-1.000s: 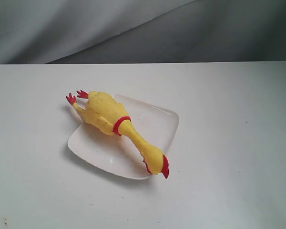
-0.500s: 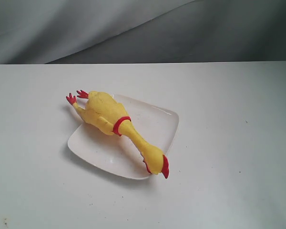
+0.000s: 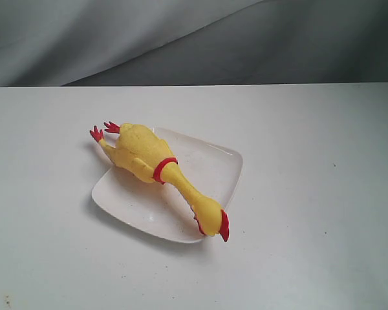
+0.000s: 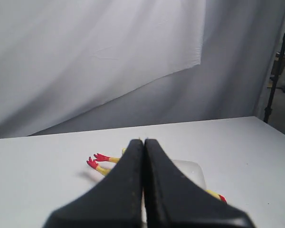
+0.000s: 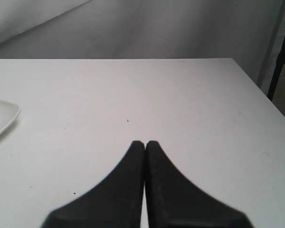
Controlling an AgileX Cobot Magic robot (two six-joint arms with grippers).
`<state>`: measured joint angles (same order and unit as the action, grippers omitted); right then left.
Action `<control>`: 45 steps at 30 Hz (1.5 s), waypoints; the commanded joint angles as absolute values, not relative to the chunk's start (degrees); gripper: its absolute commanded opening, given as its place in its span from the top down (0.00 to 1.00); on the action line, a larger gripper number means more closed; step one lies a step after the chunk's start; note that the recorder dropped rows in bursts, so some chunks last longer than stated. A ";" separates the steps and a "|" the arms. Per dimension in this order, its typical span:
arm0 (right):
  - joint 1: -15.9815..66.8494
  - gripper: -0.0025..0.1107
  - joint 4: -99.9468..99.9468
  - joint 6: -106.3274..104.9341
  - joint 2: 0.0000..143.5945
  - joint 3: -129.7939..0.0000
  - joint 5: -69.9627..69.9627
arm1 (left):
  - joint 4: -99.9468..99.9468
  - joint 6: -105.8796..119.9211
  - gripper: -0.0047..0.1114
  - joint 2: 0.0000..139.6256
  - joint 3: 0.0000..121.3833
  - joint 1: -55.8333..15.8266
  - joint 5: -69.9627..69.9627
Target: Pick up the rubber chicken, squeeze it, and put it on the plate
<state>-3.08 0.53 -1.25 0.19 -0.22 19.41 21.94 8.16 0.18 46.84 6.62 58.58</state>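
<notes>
The yellow rubber chicken [image 3: 152, 165] lies diagonally across the white plate [image 3: 210, 169]. Its red feet stick out past the far left rim and its red-combed head hangs over the near edge. No gripper shows in the exterior view. In the left wrist view my left gripper [image 4: 143, 141] is shut with nothing in it, well back from the chicken; the chicken's red feet [image 4: 97, 161] and a corner of the plate [image 4: 192, 170] show beyond the black fingers. My right gripper [image 5: 145, 142] is shut and empty over bare table, with the plate's rim [image 5: 4, 118] off to one side.
The white table [image 3: 310, 161] carries only the plate and chicken. A grey-white cloth backdrop [image 3: 194, 39] hangs behind the far edge. A black stand [image 4: 278, 66] rises beyond the table's right end.
</notes>
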 commanded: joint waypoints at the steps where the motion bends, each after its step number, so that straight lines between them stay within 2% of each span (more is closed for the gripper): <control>1: -3.42 0.98 0.00 -1.17 0.00 0.00 19.32 | 21.76 7.74 0.96 0.00 47.01 6.68 58.55; 4: -3.42 0.98 0.00 -1.17 0.00 0.00 19.32 | 20.43 10.64 0.96 0.00 47.01 6.68 55.44; 10: -3.42 0.98 0.00 -1.17 0.00 0.00 19.32 | 17.52 14.00 0.96 0.00 46.25 6.68 40.00; 15: -3.42 0.98 0.00 -1.17 0.00 0.00 19.32 | 13.12 13.15 0.96 0.00 39.99 6.68 25.19; 19: -3.42 0.98 0.00 -1.17 0.00 0.00 19.32 | 6.00 4.20 0.96 0.00 32.73 6.68 19.02; 34: -3.42 0.98 0.00 -1.17 0.00 0.00 19.32 | 2.71 0.00 0.96 0.00 8.74 6.68 11.33; 45: -3.42 0.98 0.00 -1.17 0.00 0.00 19.32 | 0.75 -2.56 0.96 0.00 0.45 6.68 11.07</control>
